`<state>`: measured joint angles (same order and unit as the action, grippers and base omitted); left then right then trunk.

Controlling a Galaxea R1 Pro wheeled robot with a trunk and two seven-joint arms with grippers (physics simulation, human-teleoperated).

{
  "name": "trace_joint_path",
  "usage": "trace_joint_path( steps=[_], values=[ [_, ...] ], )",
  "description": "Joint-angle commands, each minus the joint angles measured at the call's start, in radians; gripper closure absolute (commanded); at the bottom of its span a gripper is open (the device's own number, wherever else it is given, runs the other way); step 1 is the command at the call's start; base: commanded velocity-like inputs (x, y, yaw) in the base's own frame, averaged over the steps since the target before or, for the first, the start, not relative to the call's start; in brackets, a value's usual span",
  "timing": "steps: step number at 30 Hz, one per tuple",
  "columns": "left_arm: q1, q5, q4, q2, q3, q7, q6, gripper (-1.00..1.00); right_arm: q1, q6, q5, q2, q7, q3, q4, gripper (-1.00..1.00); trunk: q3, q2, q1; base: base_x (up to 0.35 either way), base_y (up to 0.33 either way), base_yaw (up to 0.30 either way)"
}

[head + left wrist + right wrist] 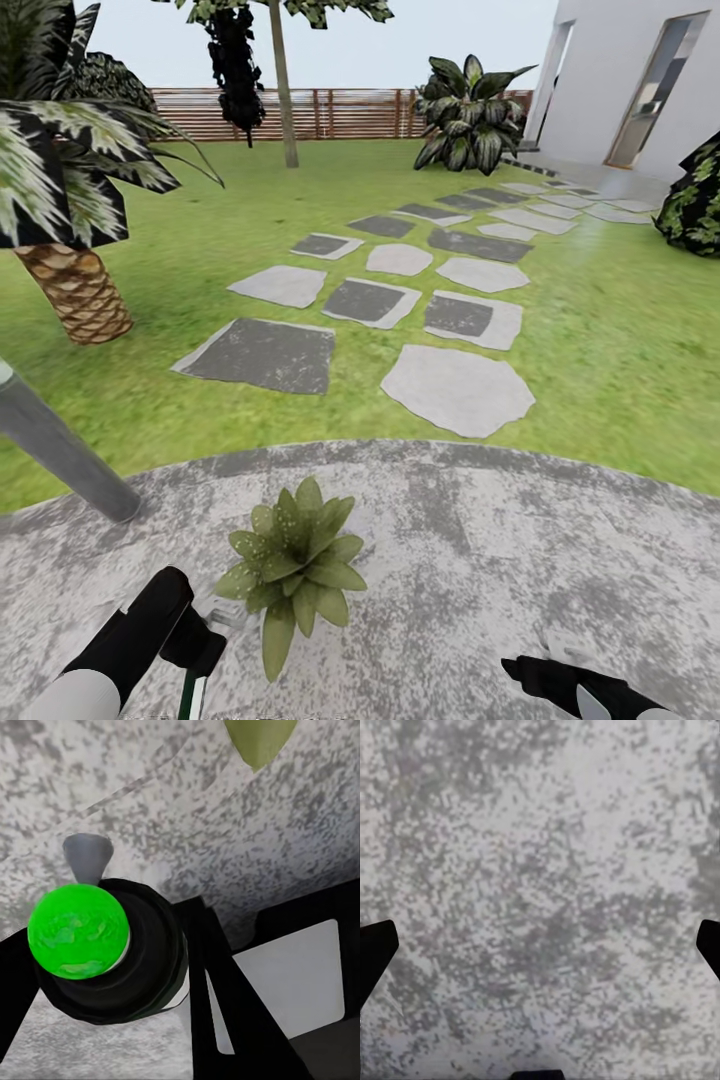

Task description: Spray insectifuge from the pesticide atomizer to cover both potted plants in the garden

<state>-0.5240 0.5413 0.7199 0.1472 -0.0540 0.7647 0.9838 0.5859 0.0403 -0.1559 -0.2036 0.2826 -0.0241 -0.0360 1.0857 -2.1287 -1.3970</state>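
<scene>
The pesticide atomizer (79,932) shows a bright green rounded end in a dark collar (its body is green and white in the head view), pinched in the left gripper (200,640) beside the 1 potted plant (295,565), a speckled rosette on the grey patio (500,560). The right gripper (535,668) hangs with its jaws spread wide over that patio.

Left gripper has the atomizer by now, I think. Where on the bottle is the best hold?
Keep the hold on the slender body of the pesticide atomizer, closed across it from the sides by the left gripper. That probably leaves its grey nozzle free, pointing toward the potted plant.
</scene>
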Motion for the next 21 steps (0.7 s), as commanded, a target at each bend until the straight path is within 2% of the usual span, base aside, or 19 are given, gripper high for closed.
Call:
trace_joint_path(
  steps=[1,5,10,14,21],
  values=[
    [-0.001,0.011,0.001,0.0,-0.003,0.01,0.001,1.0,0.0,0.004,-0.008,0.0,0.004,-0.002,-0.001,-1.0,0.002,0.0,0.0,0.003,-0.004,0.189],
    [-0.001,0.01,0.001,0.0,-0.004,0.01,0.001,1.0,0.0,0.004,-0.008,0.0,0.004,-0.002,-0.001,-1.0,0.006,0.0,0.0,0.001,-0.066,0.181],
    [-0.001,0.009,0.001,0.0,-0.004,0.01,0.001,1.0,0.0,0.004,-0.008,0.0,0.003,-0.002,-0.001,-1.0,0.007,0.0,0.0,0.0,-0.299,0.039],
    [-0.001,0.009,0.001,0.0,-0.004,0.01,0.001,1.0,0.0,0.004,-0.008,0.0,0.003,-0.002,-0.001,-1.0,0.007,0.0,0.0,0.0,-0.282,0.179],
    [-0.001,0.009,0.001,0.0,-0.004,0.01,0.001,1.0,0.0,0.004,-0.008,0.0,0.004,-0.002,-0.001,-1.0,0.007,0.0,0.0,0.0,-0.04,0.242]
  ],
)
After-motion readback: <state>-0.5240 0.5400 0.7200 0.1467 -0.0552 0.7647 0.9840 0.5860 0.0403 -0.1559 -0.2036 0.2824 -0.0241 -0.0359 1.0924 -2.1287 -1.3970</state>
